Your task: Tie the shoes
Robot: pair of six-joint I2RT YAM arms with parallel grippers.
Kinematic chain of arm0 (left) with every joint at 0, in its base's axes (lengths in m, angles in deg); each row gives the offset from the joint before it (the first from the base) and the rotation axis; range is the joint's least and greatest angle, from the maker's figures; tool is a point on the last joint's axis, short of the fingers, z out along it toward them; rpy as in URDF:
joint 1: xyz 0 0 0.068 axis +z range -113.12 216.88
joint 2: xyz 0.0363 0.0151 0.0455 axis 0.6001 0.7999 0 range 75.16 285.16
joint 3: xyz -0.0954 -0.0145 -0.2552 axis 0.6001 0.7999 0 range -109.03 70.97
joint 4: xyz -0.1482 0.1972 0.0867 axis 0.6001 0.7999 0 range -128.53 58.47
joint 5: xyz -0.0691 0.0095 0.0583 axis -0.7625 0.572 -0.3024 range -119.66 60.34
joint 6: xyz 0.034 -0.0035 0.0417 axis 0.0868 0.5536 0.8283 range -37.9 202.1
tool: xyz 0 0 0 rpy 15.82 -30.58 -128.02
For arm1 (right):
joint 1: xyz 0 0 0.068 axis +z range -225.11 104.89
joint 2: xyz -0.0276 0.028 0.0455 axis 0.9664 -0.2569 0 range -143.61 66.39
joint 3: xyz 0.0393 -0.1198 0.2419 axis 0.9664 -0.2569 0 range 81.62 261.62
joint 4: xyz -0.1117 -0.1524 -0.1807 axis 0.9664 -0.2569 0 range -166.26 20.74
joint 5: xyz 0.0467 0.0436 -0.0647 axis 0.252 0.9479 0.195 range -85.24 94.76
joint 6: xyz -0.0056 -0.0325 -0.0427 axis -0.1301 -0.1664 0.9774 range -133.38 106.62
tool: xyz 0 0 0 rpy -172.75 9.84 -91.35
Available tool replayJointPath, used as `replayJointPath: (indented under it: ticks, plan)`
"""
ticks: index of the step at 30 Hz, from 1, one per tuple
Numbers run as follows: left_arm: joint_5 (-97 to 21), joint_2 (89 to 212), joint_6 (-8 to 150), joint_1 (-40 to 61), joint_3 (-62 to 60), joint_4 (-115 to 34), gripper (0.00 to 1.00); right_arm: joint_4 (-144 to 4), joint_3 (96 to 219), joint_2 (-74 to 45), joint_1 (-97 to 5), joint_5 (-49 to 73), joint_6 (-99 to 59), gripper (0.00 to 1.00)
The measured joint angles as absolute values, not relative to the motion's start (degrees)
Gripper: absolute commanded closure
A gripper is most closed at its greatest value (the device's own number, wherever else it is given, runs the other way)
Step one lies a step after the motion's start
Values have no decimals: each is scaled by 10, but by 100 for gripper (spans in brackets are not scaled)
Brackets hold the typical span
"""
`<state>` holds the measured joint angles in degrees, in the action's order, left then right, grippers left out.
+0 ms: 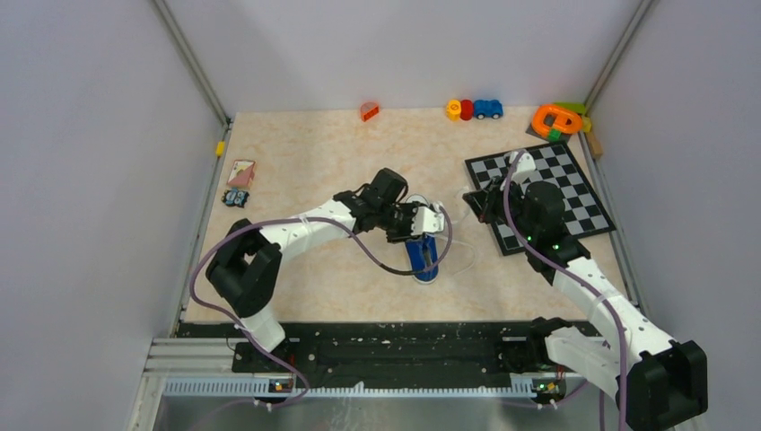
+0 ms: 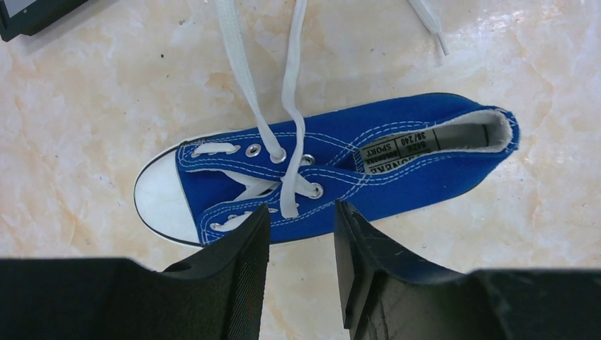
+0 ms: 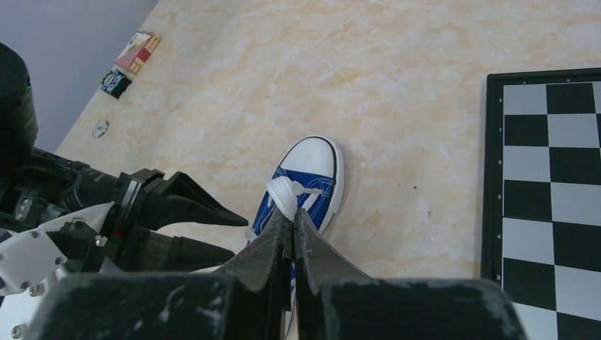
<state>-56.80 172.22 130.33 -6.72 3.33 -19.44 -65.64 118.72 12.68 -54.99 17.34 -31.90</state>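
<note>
One small blue sneaker [image 1: 422, 258] with a white toe cap lies on the tabletop between the arms; in the left wrist view the sneaker [image 2: 397, 159] stands upright, toe to the left. Two white laces [image 2: 237, 64] run from the upper eyelets out of the top of that view. My left gripper [image 2: 301, 212] hovers over the shoe's eyelet rows, open, with nothing between its fingers. My right gripper [image 3: 293, 212] is shut on a white lace [image 3: 283, 191] well above the table, holding it raised. In the top view the right gripper [image 1: 473, 202] sits right of the shoe.
A black-and-white chessboard [image 1: 547, 193] lies to the right, under the right arm. Small toys line the back edge: an orange piece [image 1: 369, 110], a row with a blue car [image 1: 476, 109], an orange-and-green ring [image 1: 558, 118]. Cards [image 1: 240, 172] lie at the left edge.
</note>
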Motion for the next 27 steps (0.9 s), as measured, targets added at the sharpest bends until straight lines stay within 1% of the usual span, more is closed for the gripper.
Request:
replayJointPath:
  ticks: [2, 5, 6, 13, 14, 16, 19, 20, 27]
  plan:
    - [-568, 1732, 1304, -67, 25, -194, 59, -656, 1187, 127, -550, 176, -319, 100]
    - [-568, 1742, 1305, -67, 15, -192, 69, -656, 1187, 127, -550, 180, -319, 100]
    - [-568, 1746, 1307, -67, 11, -189, 71, -656, 1187, 127, -550, 180, -319, 100]
    - [-570, 1771, 1316, -67, -27, -166, 69, -656, 1187, 127, -550, 182, -319, 100]
    - [-573, 1773, 1316, -67, -29, -162, 71, -656, 1187, 127, -550, 182, -319, 100]
    - [-577, 1777, 1316, -67, -35, -156, 82, -656, 1187, 127, -550, 183, -319, 100]
    - [-583, 1788, 1320, -67, -49, -139, 93, -657, 1187, 127, -550, 184, -319, 100]
    - [-584, 1793, 1323, -67, -56, -130, 100, -658, 1187, 127, -550, 184, -319, 100]
    - [-591, 1811, 1333, -65, -91, -68, 100, -659, 1187, 127, -550, 184, -319, 100]
